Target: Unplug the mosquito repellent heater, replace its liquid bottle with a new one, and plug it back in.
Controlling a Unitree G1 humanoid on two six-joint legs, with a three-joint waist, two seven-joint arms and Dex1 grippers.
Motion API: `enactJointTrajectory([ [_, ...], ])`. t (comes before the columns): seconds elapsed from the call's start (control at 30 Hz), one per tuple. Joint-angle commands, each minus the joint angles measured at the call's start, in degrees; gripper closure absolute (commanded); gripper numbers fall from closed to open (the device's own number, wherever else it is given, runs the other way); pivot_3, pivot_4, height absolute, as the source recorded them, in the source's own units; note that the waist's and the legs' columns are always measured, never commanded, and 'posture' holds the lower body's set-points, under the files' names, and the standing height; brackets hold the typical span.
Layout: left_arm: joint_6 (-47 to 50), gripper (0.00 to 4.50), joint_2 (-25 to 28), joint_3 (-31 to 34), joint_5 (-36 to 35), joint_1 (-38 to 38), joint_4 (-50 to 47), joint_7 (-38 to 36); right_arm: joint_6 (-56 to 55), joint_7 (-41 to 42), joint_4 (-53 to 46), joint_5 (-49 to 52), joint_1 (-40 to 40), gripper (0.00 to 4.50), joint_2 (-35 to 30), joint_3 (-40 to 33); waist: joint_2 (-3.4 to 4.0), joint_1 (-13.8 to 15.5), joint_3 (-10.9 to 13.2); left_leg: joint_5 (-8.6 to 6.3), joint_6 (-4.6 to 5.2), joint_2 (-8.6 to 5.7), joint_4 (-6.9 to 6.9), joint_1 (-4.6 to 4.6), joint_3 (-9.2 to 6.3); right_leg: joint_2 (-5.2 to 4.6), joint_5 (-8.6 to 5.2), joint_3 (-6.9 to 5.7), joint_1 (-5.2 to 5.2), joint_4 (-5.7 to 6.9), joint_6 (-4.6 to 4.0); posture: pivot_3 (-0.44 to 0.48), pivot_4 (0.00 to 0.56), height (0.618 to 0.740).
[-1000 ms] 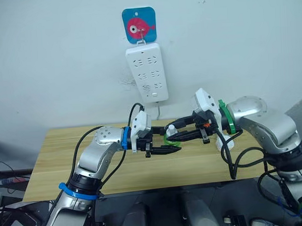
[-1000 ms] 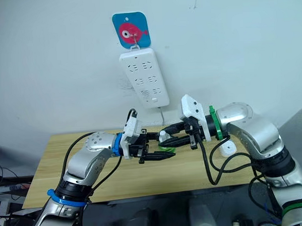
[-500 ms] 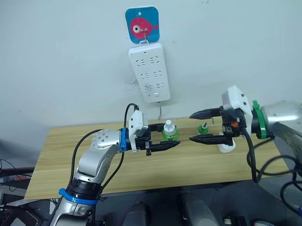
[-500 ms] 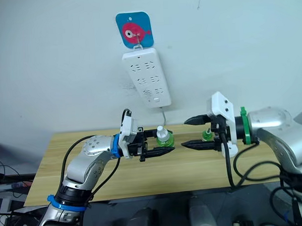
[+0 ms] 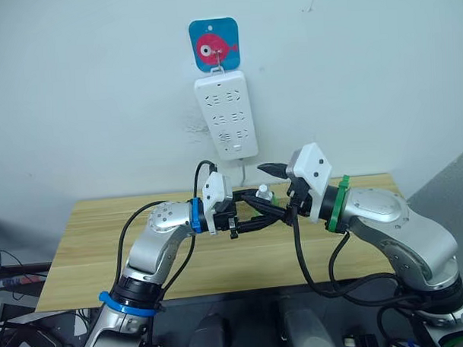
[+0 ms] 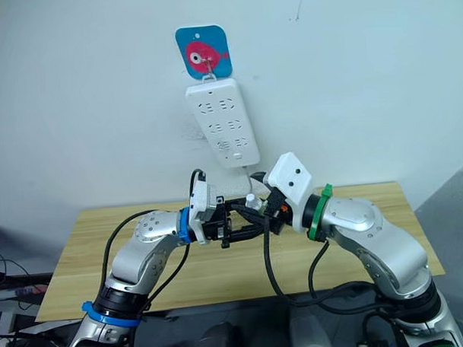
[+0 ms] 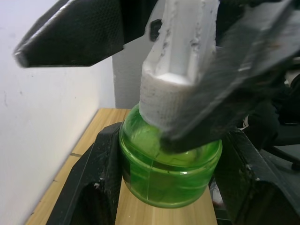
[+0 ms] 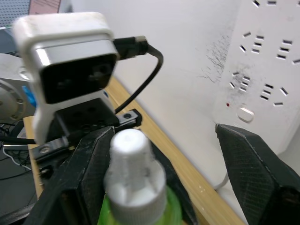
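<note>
Green bottle point(image 7: 169, 173) is held upright between the left gripper point(image 5: 252, 211) fingers, which are closed on its body from both sides; white cap point(image 8: 132, 171) stands above them, long axis vertical, so the cap sticks up clear of the left fingers.

Right gripper point(image 5: 271, 189) is spread wide with nothing gripped; one finger point(image 8: 89, 164) is seen just beside the cap, the other finger point(image 8: 255, 159) well apart on the far side; the cap lies inside the gap, hard against the near finger rather than centred.

Judgement: the right gripper is the free one, and the cap is the part offered to it; closing on it, or a hand-over, turns on the cap being centred between those fingers along the bottle's upright axis.

Heater cannot be made out here; power strip point(image 5: 226, 116) hangs on the wall above and behind both grippers, with nothing plugged in its visible sockets.
</note>
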Motion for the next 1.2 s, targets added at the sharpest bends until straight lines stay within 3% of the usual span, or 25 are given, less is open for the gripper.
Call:
enactJointTrajectory([
  [0.03,-1.2,2.16,-0.3,0.4,-0.1,-0.6,-0.9,0.2,-0.7,1.3,-0.4,0.4,-0.3,0.90,-2.3,-3.6,0.01,-0.1,0.0,0.00,0.00,0.01,0.00,0.00,0.00,0.00,0.00,-0.01,0.00,0.00,0.00,-0.173,0.134,0.740],
  [0.3,-1.0,2.16,0.2,0.5,-0.4,-0.5,-0.8,0.6,0.7,10.4,-1.4,7.7,3.9,0.90,-14.2,-13.3,0.02,-0.1,0.0,-0.01,0.02,0.01,0.00,0.02,0.01,0.08,-0.01,-0.03,0.09,-0.05,0.01,-0.183,0.137,0.740],
  [0.47,-0.7,2.16,0.2,0.5,-0.5,-0.8,-0.8,0.8,2.0,14.2,-3.3,13.3,5.8,0.90,-18.2,-16.1,0.02,-0.3,-0.1,-0.01,0.03,0.03,-0.02,0.07,0.04,0.12,-0.01,-0.01,0.11,-0.05,0.02,-0.183,0.137,0.740],
  [0.7,-0.1,2.16,0.0,0.3,-0.6,-1.2,-1.1,1.0,2.3,2.4,-3.8,9.3,0.9,0.90,-6.9,-5.5,0.02,-0.8,-0.1,-0.01,0.02,0.08,-0.02,0.12,0.07,0.14,-0.01,0.05,0.12,0.00,0.02,-0.184,0.138,0.740],
  [0.87,0.1,2.16,-0.1,0.0,-0.7,-1.0,-1.6,0.9,1.1,-0.7,-0.5,5.2,-2.0,0.90,-2.0,0.0,0.02,-0.6,-0.1,-0.01,0.02,0.01,-0.02,0.10,0.03,0.11,-0.02,0.04,0.13,-0.04,0.03,-0.181,0.138,0.740],
  [0.97,0.2,2.16,0.0,0.0,-0.9,-0.9,-1.9,0.9,1.6,-0.1,0.8,6.1,-2.5,0.90,-2.0,-2.8,0.02,-0.4,-0.1,-0.01,0.02,-0.01,-0.01,0.08,-0.03,0.08,-0.02,-0.01,0.14,-0.05,0.03,-0.181,0.138,0.740],
  [1.2,0.2,2.16,0.2,0.3,-0.9,-0.2,-2.1,1.1,3.7,4.3,0.6,10.7,0.2,0.90,-8.8,-11.1,0.02,-0.5,-0.1,-0.01,0.02,0.02,-0.02,0.09,-0.02,0.09,-0.02,-0.01,0.14,-0.04,0.03,-0.178,0.140,0.740],
])
